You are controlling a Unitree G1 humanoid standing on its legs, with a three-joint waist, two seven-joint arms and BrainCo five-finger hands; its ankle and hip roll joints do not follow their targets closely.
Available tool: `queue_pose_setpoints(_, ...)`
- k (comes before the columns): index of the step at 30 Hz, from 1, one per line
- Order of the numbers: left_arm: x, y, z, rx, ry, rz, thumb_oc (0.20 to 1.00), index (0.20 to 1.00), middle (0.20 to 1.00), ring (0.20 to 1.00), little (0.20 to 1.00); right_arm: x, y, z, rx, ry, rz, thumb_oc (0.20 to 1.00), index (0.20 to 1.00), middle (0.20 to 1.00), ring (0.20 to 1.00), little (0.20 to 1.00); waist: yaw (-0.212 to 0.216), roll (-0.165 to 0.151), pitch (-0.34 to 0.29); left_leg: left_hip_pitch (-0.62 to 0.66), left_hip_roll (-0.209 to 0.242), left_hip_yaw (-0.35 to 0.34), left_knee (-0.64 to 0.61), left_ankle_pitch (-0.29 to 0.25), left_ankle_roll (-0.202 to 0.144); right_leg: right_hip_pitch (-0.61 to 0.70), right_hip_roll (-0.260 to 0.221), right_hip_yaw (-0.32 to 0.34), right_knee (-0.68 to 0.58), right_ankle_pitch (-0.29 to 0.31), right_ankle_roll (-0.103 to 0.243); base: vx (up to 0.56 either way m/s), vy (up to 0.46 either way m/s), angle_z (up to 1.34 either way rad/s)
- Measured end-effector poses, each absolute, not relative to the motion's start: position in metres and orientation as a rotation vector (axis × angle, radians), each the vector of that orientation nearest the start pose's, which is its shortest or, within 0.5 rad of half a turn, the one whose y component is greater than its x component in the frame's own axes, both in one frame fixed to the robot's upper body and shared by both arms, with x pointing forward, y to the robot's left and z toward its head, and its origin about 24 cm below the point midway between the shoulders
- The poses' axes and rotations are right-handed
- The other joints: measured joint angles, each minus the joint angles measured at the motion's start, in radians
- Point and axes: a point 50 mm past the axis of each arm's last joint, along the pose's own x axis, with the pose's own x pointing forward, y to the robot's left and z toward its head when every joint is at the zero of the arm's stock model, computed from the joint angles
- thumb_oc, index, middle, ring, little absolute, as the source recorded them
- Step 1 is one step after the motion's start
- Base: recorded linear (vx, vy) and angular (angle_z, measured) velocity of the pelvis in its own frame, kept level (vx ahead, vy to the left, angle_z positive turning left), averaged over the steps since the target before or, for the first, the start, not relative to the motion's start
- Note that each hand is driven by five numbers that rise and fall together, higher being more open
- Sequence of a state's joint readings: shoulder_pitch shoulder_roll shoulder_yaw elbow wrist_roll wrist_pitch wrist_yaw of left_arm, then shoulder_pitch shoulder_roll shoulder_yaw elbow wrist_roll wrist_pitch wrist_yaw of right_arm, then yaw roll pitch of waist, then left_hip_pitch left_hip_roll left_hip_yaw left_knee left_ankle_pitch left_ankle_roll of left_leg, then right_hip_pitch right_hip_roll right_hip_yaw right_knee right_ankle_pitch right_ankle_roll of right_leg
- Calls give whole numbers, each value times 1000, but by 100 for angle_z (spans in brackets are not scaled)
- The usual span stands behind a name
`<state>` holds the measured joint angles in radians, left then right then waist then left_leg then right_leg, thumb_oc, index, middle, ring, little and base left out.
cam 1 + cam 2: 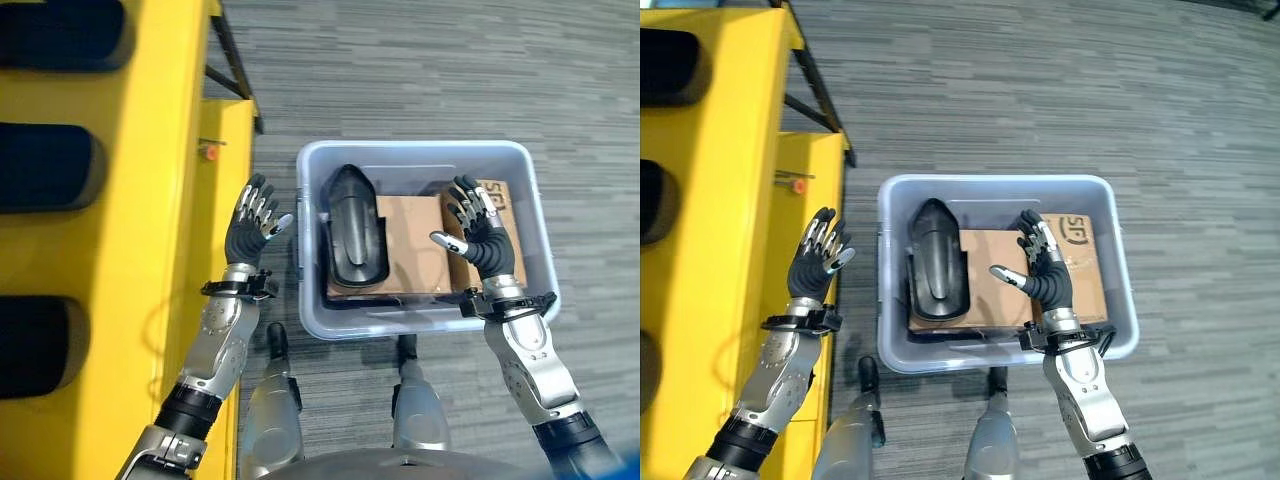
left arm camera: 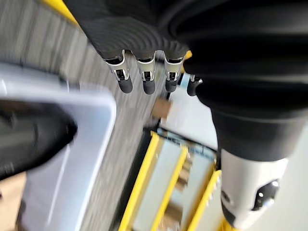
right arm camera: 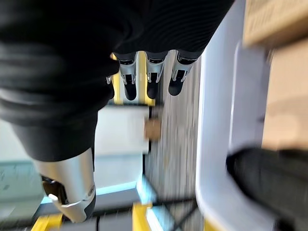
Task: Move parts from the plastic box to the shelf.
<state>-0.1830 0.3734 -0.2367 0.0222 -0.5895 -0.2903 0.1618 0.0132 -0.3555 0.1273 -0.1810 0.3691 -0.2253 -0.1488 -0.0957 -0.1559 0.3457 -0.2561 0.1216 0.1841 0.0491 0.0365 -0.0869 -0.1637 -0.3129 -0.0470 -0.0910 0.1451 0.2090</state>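
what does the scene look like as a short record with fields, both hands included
container: pale grey plastic box on the grey carpet floor
contents: black curved moulded part lying on brown cardboard boxes
shelf: yellow metal shelf on the robot's left, beside the box
left hand: left hand open, raised between shelf and box, holding nothing
right hand: right hand open, above the box's right side, holding nothing
progress: part not yet picked up

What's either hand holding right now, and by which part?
Nothing. The left hand is open beside the plastic box, outside its wall. The right hand is open above the cardboard, clear of the black part.
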Motion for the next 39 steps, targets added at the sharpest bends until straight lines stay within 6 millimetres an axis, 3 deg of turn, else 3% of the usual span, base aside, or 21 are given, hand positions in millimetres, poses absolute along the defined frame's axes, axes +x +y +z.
queue_pose_setpoints(3, 282, 155, 106, -245, -325, -91, 1000, 1000, 1000, 1000, 1000, 242, -190, 102, 73, -330, -43, 1000, 1000, 1000, 1000, 1000, -20, 0, 1, -7, 8, 9, 3, 4, -8, -15, 4, 5, 0, -42, 5, -25, -44, -16)
queue_pose_setpoints(5, 280, 146, 103, -242, -319, -89, 1000, 1000, 1000, 1000, 1000, 244, -190, 107, 81, -363, -59, 1000, 1000, 1000, 1000, 1000, -19, 13, 9, -12, 37, 24, -5, 15, -25, -37, 34, 18, 0, -47, 3, -47, -46, -26)
queue_pose_setpoints(10, 283, 126, 109, -238, -337, -139, 1000, 1000, 1000, 1000, 1000, 244, -191, 108, 89, -375, -89, 1000, 1000, 1000, 1000, 1000, -29, 29, 21, -26, 57, 25, -14, 25, -38, -59, 56, 31, 0, -45, -5, -23, -35, -7)
queue_pose_setpoints(13, 291, 106, 130, -291, -409, -138, 1000, 1000, 1000, 1000, 1000, 244, -193, 111, 89, -394, -121, 1000, 1000, 1000, 1000, 1000, -31, 35, 28, -40, 58, 25, -12, 25, -38, -73, 56, 31, 0, -46, -5, -50, -40, 1)
queue_pose_setpoints(14, 298, 98, 145, -311, -459, -140, 1000, 1000, 1000, 1000, 1000, 244, -193, 113, 86, -408, -131, 1000, 1000, 1000, 1000, 1000, -34, 33, 64, -44, 59, 24, -11, 28, -36, -76, 58, 31, 1, -46, -5, -64, -52, 0)
queue_pose_setpoints(20, 303, 104, 136, -290, -426, 9, 1000, 1000, 1000, 1000, 1000, 243, -188, 111, 77, -410, -140, 1000, 1000, 1000, 1000, 1000, -66, 27, 103, -58, 72, 25, -12, 28, -37, -92, 70, 31, 1, -45, -6, -35, -38, -3)
queue_pose_setpoints(25, 303, 105, 139, -207, -471, 80, 1000, 1000, 1000, 1000, 1000, 242, -187, 111, 80, -418, -153, 1000, 1000, 1000, 1000, 1000, -55, 18, 106, -59, 72, 24, -12, 28, -37, -91, 70, 30, 3, -44, -7, 0, 0, 0)
queue_pose_setpoints(39, 295, 114, 118, -86, -459, 258, 1000, 1000, 1000, 1000, 1000, 239, -187, 109, 106, -429, -205, 1000, 1000, 1000, 1000, 1000, -55, -5, 117, -84, 72, 22, -20, 37, -38, -117, 71, 30, 2, -43, -9, -1, -2, 0)
